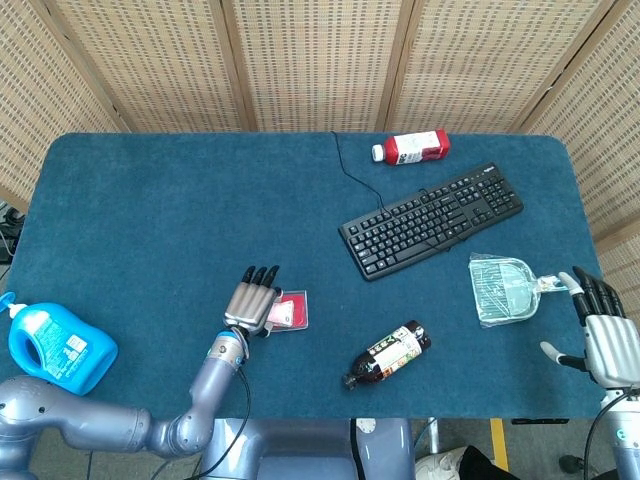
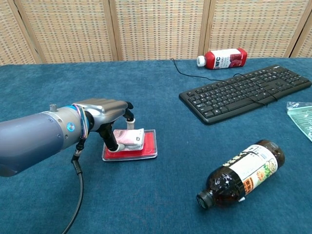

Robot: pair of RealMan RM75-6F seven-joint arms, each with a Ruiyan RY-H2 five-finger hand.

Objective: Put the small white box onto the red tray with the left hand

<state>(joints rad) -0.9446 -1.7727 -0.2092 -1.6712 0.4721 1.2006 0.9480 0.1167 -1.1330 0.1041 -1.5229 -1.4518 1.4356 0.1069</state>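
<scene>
My left hand (image 2: 106, 119) (image 1: 253, 300) pinches the small white box (image 2: 129, 139), which has pink print. The box sits low over the red tray (image 2: 149, 144) (image 1: 295, 310), at its middle; whether it touches the tray I cannot tell. In the head view the hand leaves most of the box (image 1: 277, 309) in view but covers the tray's left part. At the table's right front edge my right hand (image 1: 607, 340) hovers with fingers spread, holding nothing.
A black keyboard (image 1: 432, 218) lies at the back right with a red bottle (image 1: 412, 148) behind it. A dark bottle (image 2: 241, 173) lies on its side right of the tray. A plastic-wrapped teal dustpan (image 1: 503, 290) is near my right hand. A blue jug (image 1: 52, 340) sits far left.
</scene>
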